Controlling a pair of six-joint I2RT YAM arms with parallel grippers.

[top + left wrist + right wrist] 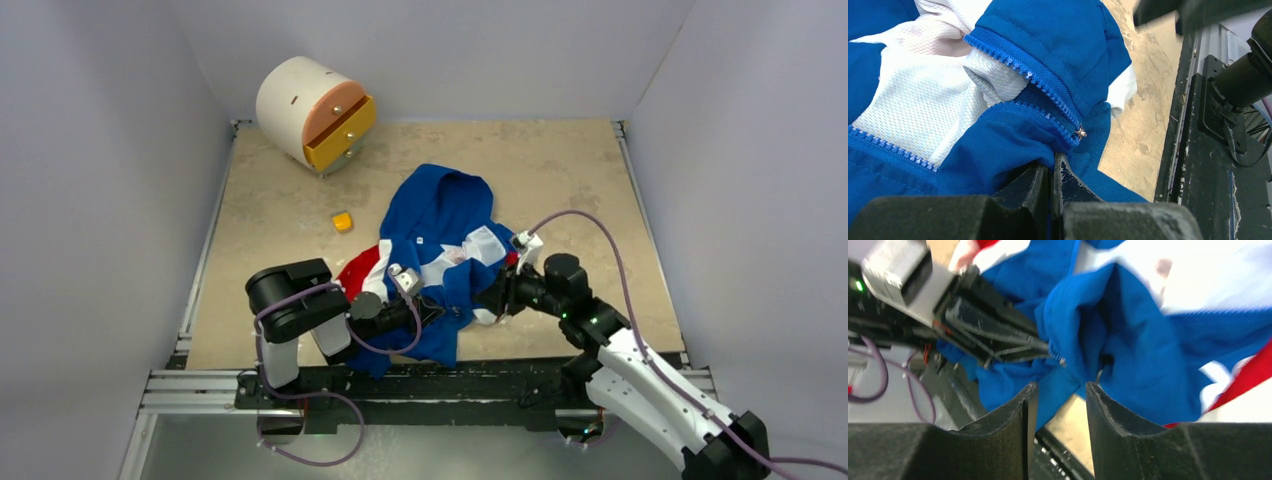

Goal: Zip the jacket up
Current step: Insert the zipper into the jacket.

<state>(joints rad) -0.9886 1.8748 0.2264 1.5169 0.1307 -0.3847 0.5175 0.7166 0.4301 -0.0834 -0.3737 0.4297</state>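
- On the left gripper (1054, 167) we see the fingers (1030, 187) pressed together at the bottom centre of the left wrist view. They pinch a fold of blue fabric on the jacket (1058, 45), just below the lower end of the zipper (1018, 67).
- On the right gripper (1062, 390) the fingers (1013, 412) stand apart at the bottom centre of the right wrist view. We see only a gap between them, with the blue cloth just beyond their tips.
- In the top view the jacket lies crumpled in the middle of the frame. Its blue hood points toward the top, and white and red panels show lower down. Its lower edge reaches the two grippers, the left one at its lower left and the right one at its lower right.
- In the left wrist view the two rows of zipper teeth meet at a small metal piece (1080, 132) right of centre. From there they spread apart toward the upper left, and white mesh lining shows beside them.
- In the right wrist view the closed left fingers hold the blue hem at the upper left. A small metal part sits at their tips, but we cannot tell what it is.
- A small yellow block (343, 221) sits just left of the jacket, apart from it.
- A round white drawer unit (315, 112) with an orange and yellow front stands in the upper left.
- All of this rests on a beige tabletop (570, 170), with pale walls around it and a metal rail (200, 385) along the bottom edge.
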